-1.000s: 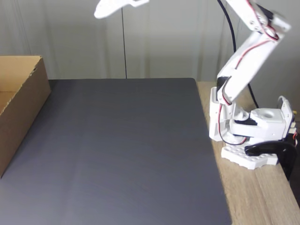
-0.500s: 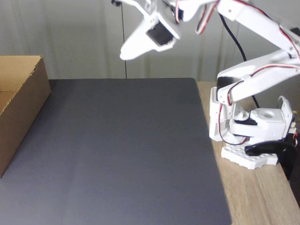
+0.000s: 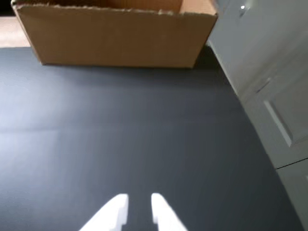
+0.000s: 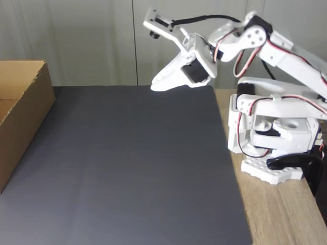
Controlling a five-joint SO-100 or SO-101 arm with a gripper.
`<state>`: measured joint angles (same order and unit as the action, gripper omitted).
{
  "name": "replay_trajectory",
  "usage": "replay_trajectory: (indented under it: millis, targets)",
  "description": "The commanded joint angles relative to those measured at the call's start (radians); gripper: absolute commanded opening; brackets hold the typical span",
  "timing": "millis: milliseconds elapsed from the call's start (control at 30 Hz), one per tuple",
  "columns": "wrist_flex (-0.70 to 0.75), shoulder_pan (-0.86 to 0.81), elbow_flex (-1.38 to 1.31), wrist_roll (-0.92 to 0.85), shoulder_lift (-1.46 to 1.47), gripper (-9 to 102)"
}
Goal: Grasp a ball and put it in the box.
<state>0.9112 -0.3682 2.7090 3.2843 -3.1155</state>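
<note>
Gripper (image 3: 139,208) empty, tips w/ narrow gap, above dark mat (image 4: 127,163); risk: ball unseen, box (image 3: 115,41) stays unfilled.

Fixed view: box (image 4: 23,109) sitting at mat's (image 4: 127,163) left edge; arm base (image 4: 276,148) standing right, off mat.

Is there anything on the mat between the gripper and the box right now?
Nothing visible. Bare dark mat runs from the gripper to the box. I see no ball.
</note>
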Motion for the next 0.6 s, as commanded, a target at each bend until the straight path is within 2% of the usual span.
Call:
replay_trajectory:
  millis: [0,567]
  targets:
    - [-0.032,0.012,0.032,-0.017,-0.014,5]
    - [-0.054,0.035,0.319,-0.092,-0.014,1]
